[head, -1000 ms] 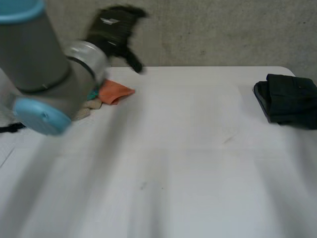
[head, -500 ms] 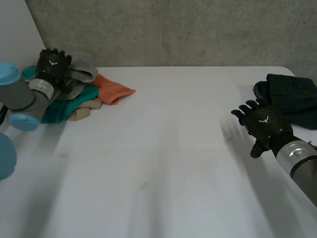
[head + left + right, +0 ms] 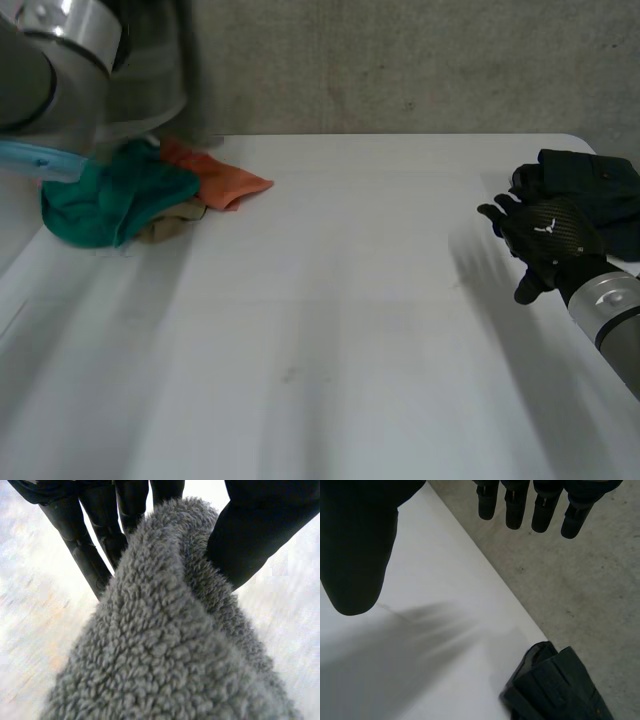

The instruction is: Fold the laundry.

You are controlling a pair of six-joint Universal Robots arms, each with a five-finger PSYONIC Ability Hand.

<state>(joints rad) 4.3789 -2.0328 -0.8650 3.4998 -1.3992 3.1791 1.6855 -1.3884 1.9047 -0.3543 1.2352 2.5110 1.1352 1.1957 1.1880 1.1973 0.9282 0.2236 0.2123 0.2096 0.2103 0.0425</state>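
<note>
Moved since half a second ago: left arm (image 3: 45, 70), up from the laundry heap to the far left corner, and with it the grey fleece cloth (image 3: 165, 645), now off the heap. The right robot hand (image 3: 548, 238) has shifted slightly towards the dark garment.

Robot hands, two.
- Left robot hand (image 3: 250, 530): black, grasping the grey fleece cloth, a fold of it pinched between the thumb on one side and the fingers on the other.
- Right robot hand: black, released, fingers straight and spread, thumb apart, holding nothing. It hangs over the worktop (image 3: 350, 320), just beside the dark garment.

Loose cloths, four.
- Grey fleece cloth, one: thick, curly, nubbly pile, hanging from the left robot hand in a rounded fold.
- Teal cloth (image 3: 105, 205), one: soft, crumpled in a lump at the far left of the worktop.
- Orange cloth (image 3: 220, 180), one: thin, flat, ending in a point, touching the teal cloth.
- Beige cloth (image 3: 170, 226), one: small and rumpled, peeping out beneath the teal and the orange.

Folded garment, one.
- Dark folded garment (image 3: 590, 195): near black, heavy weave with stitched seams, a squarish stack at the far right edge.

Worktop, one: white, smooth, flat, rounded at its far right corner.
</note>
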